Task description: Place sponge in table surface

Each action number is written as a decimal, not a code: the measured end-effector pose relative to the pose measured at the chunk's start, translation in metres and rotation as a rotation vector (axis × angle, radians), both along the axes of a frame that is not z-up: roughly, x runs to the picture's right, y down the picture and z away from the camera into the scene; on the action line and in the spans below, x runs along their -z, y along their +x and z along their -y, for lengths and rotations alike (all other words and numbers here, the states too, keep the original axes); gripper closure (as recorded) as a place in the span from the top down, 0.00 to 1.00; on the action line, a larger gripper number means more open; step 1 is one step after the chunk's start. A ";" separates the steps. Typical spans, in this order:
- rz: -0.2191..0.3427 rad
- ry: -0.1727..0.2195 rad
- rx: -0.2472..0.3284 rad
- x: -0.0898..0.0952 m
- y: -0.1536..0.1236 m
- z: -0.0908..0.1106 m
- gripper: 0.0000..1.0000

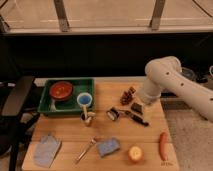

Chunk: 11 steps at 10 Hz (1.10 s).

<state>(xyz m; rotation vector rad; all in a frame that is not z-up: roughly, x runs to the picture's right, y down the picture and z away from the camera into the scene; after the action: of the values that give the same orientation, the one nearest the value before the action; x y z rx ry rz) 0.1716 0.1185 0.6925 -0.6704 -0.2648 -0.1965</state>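
The sponge [108, 146] is a blue-grey block lying flat on the wooden table [70, 131], near its front edge at the middle. My gripper [136, 107] is at the end of the white arm [162, 80], well above the right middle of the table. It is well behind and to the right of the sponge and not touching it.
A green tray [47, 107] holds a red bowl [61, 90]. Nearby are a blue cup [84, 100], a small mug [88, 119], a black-handled tool [131, 116], a brown snack pile [128, 95], a fork [86, 150], a grey cloth [46, 149], an orange fruit [135, 153] and a red sausage-shaped item [162, 145].
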 end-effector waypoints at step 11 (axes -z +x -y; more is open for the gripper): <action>0.241 -0.013 0.221 0.026 -0.062 -0.069 0.80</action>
<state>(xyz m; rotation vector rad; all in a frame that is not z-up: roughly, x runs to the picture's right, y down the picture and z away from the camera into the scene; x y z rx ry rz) 0.1093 0.1878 0.6662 -0.6893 -0.4232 -0.4891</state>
